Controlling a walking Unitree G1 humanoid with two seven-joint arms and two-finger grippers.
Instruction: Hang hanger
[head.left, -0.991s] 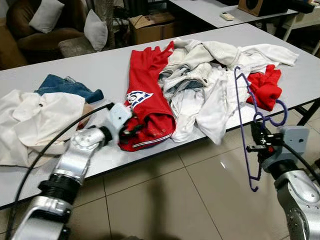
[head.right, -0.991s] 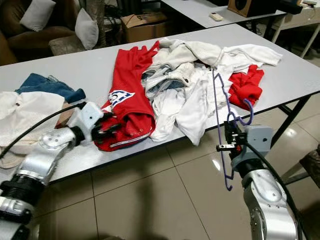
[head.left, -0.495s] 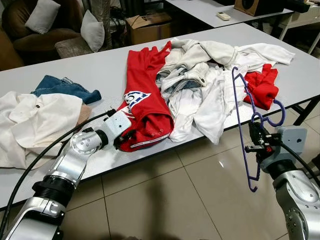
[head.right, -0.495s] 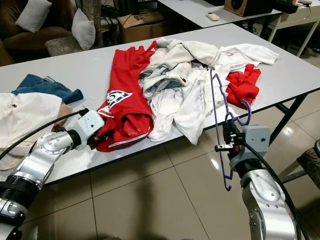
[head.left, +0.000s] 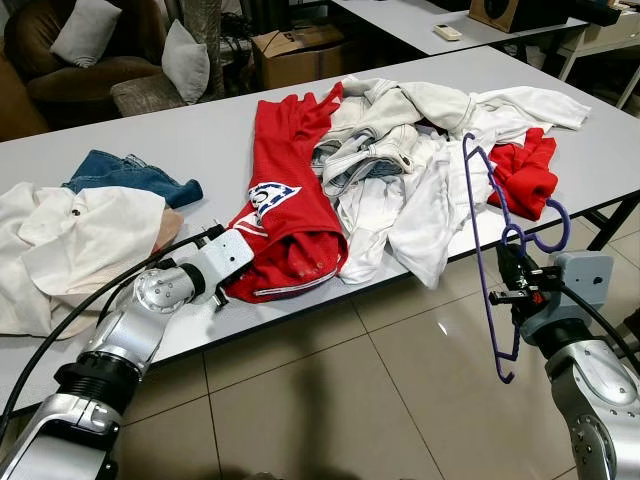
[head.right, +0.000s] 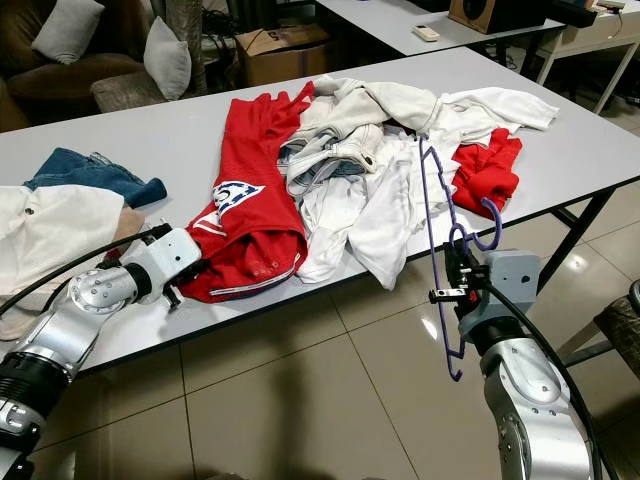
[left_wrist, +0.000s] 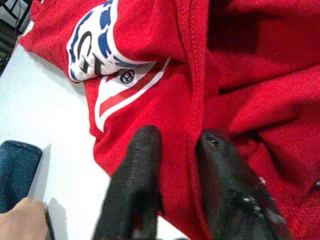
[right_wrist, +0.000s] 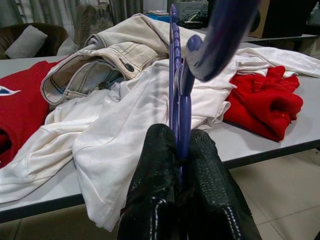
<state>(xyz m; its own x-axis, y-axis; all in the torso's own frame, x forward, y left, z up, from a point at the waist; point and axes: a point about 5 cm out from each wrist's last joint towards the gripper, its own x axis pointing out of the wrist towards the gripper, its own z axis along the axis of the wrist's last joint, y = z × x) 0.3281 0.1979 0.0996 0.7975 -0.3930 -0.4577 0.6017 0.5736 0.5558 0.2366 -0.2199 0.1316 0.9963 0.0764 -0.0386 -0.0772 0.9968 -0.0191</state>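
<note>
A purple plastic hanger (head.left: 478, 220) is held upright off the table's near right edge, with my right gripper (head.left: 510, 285) shut on it, just below the hook. In the right wrist view the hanger (right_wrist: 175, 50) rises from between the shut fingers (right_wrist: 157, 165). A red jersey (head.left: 290, 200) with a blue-and-white logo lies on the grey table (head.left: 180, 130). My left gripper (head.left: 222, 290) is at the jersey's near hem. In the left wrist view its fingers (left_wrist: 145, 150) are open around a seam fold of the red jersey (left_wrist: 235, 75).
A pile of white and cream clothes (head.left: 410, 180) and a crumpled red garment (head.left: 525, 170) lie right of the jersey. Blue jeans (head.left: 130, 175) and a cream garment (head.left: 70, 240) lie at the left. Behind the table are a sofa with pillows (head.left: 90, 60) and a cardboard box (head.left: 300, 50). Tiled floor (head.left: 350, 400) lies below.
My left arm has drawn back toward the near left, and the jersey's hem has slid slightly with it. The right gripper and hanger have stayed put.
</note>
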